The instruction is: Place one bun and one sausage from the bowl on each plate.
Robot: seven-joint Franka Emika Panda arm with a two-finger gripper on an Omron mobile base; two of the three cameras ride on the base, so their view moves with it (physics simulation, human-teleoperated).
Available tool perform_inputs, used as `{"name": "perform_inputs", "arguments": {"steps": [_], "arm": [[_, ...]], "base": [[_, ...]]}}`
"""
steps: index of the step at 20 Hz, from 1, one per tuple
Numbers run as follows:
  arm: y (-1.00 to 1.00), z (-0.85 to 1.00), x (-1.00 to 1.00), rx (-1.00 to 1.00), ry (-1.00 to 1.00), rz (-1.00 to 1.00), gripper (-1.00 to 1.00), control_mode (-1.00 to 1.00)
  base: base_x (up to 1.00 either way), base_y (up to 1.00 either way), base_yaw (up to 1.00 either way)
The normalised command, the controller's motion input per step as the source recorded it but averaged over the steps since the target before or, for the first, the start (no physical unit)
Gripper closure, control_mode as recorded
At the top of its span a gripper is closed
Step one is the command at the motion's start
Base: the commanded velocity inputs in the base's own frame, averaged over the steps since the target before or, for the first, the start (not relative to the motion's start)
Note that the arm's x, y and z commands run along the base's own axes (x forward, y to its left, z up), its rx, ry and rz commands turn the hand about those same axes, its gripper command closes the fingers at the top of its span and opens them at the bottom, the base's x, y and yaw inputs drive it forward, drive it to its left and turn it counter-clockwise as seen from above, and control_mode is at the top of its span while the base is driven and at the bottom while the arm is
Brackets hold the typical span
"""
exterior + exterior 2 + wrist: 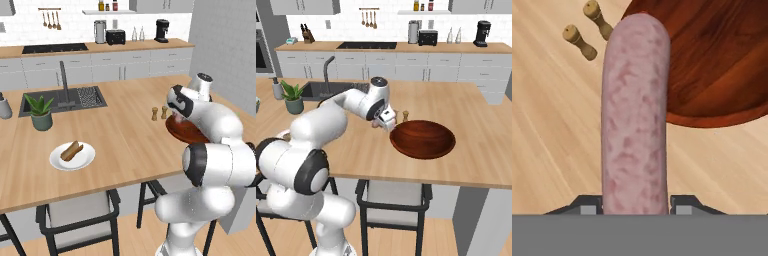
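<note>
Hand view: end effector (636, 210) clamped on a pink sausage (636, 110) above the bowl (712, 60) rim and worktop (552, 140).

Bare counter (557, 130) lies open beside the hand (635, 202); two small shakers (587, 32) and the bowl (712, 65) stand ahead.

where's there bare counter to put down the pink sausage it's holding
The widest free patch of the wooden counter lies between the white plate and the dark reddish-brown bowl. More bare wood runs behind the bowl. It is crowded near the two small wooden shakers at the bowl's rim, where the gripper holds the pink sausage.
</note>
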Motion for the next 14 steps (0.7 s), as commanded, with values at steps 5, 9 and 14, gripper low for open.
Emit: {"name": "perform_inputs", "arguments": {"steps": [5,9,14], "arm": [[1.00,0.11,-0.18,-0.09,0.02,0.00,1.00,-1.00],[1.00,-0.01,-0.45,-0.04,0.00,0.01,1.00,-1.00],[1.00,-0.34,-0.87,0.00,0.00,0.17,1.00,-1.00]], "base": [[0.00,0.00,0.00],[0.00,0.00,0.00],[0.00,0.00,0.00]]}}
